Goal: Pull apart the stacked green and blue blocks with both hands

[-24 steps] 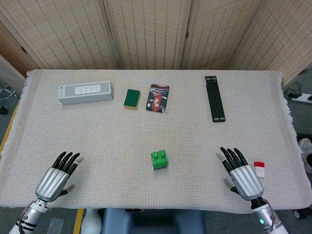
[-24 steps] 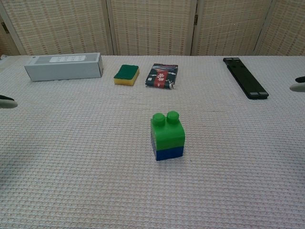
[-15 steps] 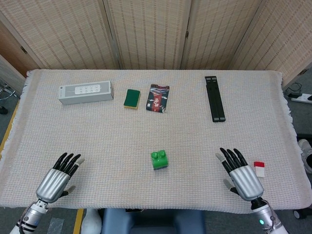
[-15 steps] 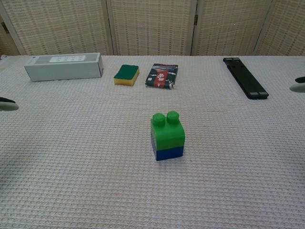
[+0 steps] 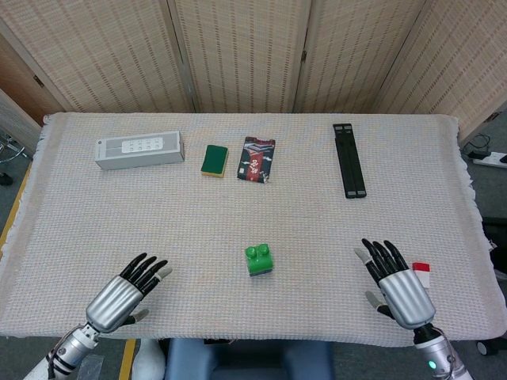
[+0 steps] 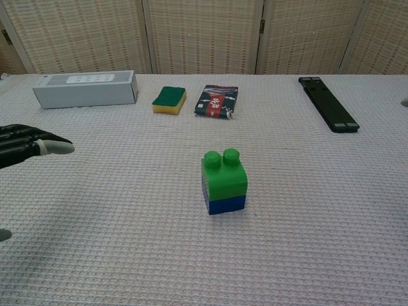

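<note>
A green block (image 5: 258, 255) (image 6: 224, 173) sits stacked on a blue block (image 5: 261, 271) (image 6: 226, 205) near the front middle of the cloth-covered table (image 5: 253, 198). My left hand (image 5: 127, 290) (image 6: 29, 145) hovers open to the left of the stack, fingers spread and pointing toward it, well apart from it. My right hand (image 5: 394, 283) is open to the right of the stack, also apart; the chest view shows only a fingertip of it.
Along the back lie a white box (image 5: 139, 150), a green and yellow sponge (image 5: 214, 159), a dark packet (image 5: 256, 159) and a black bar (image 5: 349, 159). A small red and white item (image 5: 421, 273) lies beside my right hand near the table's right edge.
My left hand has moved right toward the stack and now shows more at the left edge of the chest view. My right hand drifted slightly right, almost out of the chest view. The stack has not moved.
</note>
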Robot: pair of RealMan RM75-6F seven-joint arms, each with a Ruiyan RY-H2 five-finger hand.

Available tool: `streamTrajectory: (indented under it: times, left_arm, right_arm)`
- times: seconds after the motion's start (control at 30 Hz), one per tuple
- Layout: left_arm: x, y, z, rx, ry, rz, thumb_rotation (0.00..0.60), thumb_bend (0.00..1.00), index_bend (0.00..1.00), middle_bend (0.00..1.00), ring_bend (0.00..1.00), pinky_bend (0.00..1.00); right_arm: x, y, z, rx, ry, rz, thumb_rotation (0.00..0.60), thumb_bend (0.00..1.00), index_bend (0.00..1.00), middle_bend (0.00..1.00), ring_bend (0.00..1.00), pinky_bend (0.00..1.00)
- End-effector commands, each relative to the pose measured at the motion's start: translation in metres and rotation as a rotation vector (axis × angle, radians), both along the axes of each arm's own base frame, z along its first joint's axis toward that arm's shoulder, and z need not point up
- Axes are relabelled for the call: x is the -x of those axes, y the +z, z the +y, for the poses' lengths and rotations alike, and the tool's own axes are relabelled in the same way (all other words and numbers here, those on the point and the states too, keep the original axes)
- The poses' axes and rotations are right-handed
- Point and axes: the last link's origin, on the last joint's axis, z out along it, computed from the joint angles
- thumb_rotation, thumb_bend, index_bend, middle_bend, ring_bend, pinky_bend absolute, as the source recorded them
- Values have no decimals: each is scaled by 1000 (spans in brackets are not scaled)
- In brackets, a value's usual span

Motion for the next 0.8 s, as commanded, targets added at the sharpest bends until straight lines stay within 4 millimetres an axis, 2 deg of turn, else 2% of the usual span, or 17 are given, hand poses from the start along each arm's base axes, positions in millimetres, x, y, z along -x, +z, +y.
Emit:
streamTrajectory:
  times: [0.03, 0.17, 0.33, 0.5, 0.67, 0.8]
  left_arm:
    - [-25, -4, 16, 109, -18, -67, 600, 245, 1, 131, 19, 0]
    - [-48, -11, 29, 180, -58, -128, 600, 256, 28, 168, 15, 0]
    - [-74, -28, 45, 194, -150, -106, 600, 298, 31, 170, 0, 0]
    - [-96, -47, 56, 218, -191, -60, 600, 327, 31, 114, 0, 0]
    - [-120, -62, 61, 218, -243, -21, 600, 327, 36, 103, 0, 0]
    - [-139, -74, 72, 216, -256, 39, 600, 326, 38, 80, 0, 0]
  right_arm:
    - [1, 2, -1, 3, -3, -4, 600, 366, 0, 0, 0, 0]
    - [1, 2, -1, -1, -2, -5, 600, 366, 0, 0, 0, 0]
    - [2, 2, -3, -3, -9, -3, 600, 366, 0, 0, 0, 0]
    - [5, 2, -7, -2, -26, -4, 600, 365, 0, 0, 0, 0]
    - [7, 3, -9, -6, -39, -7, 600, 366, 0, 0, 0, 0]
    - [9, 5, -8, -14, -48, -12, 600, 366, 0, 0, 0, 0]
